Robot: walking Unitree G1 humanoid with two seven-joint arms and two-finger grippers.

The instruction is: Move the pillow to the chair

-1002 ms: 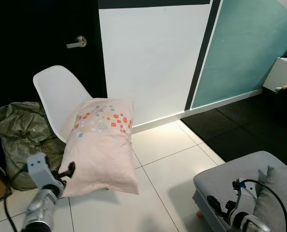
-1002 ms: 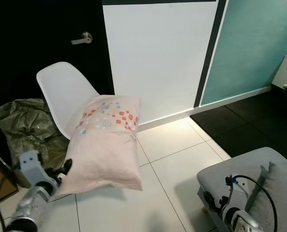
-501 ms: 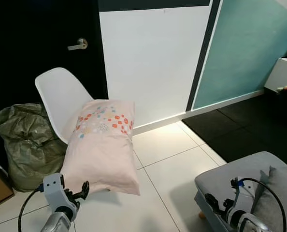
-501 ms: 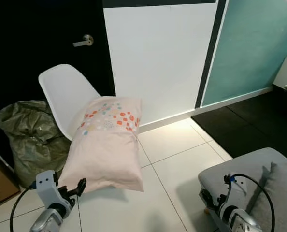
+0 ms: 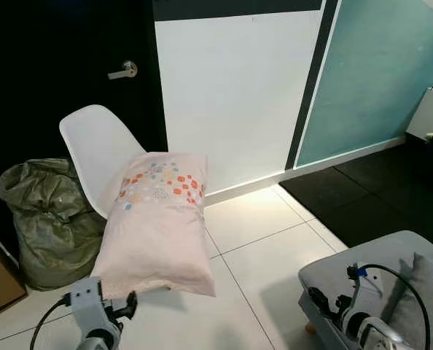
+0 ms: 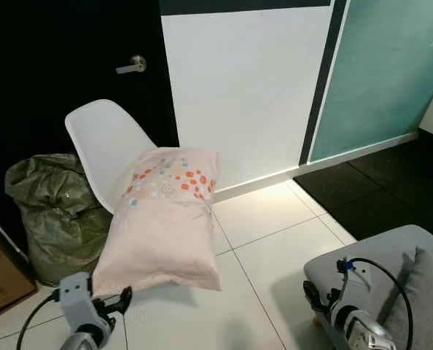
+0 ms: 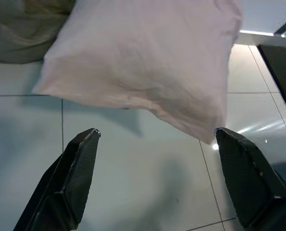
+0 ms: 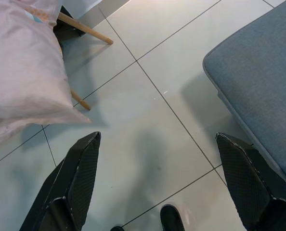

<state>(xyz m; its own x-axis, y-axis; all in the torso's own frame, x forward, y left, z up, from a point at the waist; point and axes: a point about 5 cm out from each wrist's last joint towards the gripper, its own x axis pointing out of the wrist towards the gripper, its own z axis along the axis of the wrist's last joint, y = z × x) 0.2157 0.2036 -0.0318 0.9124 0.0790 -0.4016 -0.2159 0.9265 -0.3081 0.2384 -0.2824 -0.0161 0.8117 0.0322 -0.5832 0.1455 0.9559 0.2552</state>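
Pillow [image 5: 157,222] is lying on the white chair [image 5: 92,149] at about 11 o'clock from us, its near end overhanging the seat. Our left gripper [image 7: 157,178] hangs below it, fingers spread, holding nothing; right gripper [image 8: 157,183] is spread too, idle by the grey sofa [image 5: 369,262]. Looks done to us.

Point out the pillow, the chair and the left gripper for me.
pillow [image 5: 158,226], left eye view, middle of its pink cover.
chair [image 5: 92,149], left eye view, white backrest.
left gripper [image 7: 157,183], left wrist view, midway between its open fingers.

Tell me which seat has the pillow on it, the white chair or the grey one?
The white chair by the dark door; the pink pillow lies on it. The grey seat does not hold it.
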